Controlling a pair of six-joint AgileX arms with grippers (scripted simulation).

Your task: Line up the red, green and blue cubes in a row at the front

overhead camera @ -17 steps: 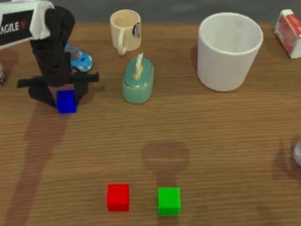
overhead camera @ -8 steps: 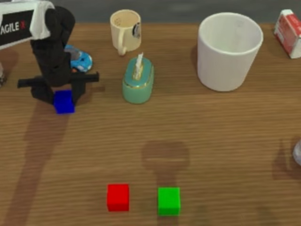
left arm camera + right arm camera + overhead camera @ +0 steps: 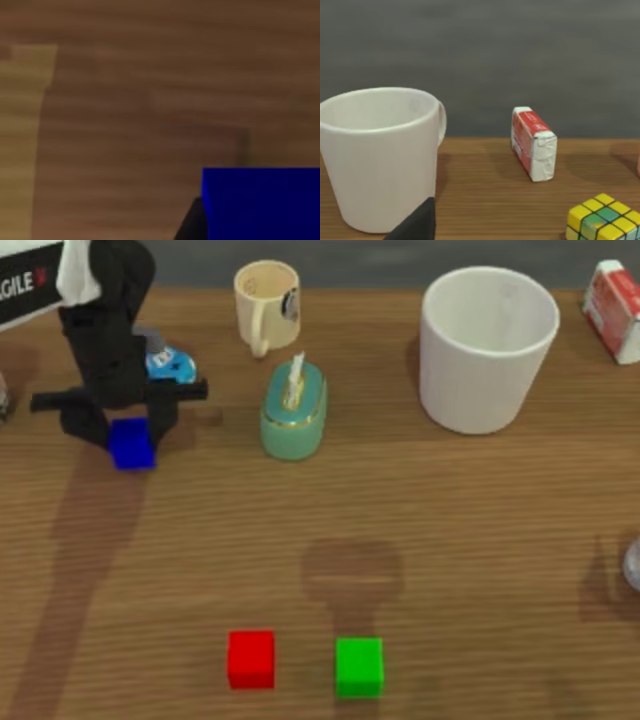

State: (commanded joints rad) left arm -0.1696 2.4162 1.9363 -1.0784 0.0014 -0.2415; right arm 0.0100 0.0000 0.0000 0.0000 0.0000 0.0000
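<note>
At front: 1 red cube (image 3: pixel 250 658), 1 green cube (image 3: pixel 359 667).

Three small cubes are in view: one red cube (image 3: pixel 250 658), one green cube (image 3: pixel 359 667) and one blue cube (image 3: pixel 131 443). Two mugs stand at the back, a cream mug (image 3: pixel 266 302) and a large white mug (image 3: pixel 488 348). There is one toy car (image 3: pixel 168 364), one teal tissue box, one red-and-white carton (image 3: pixel 613 308) and one puzzle cube (image 3: pixel 605 217).
</note>
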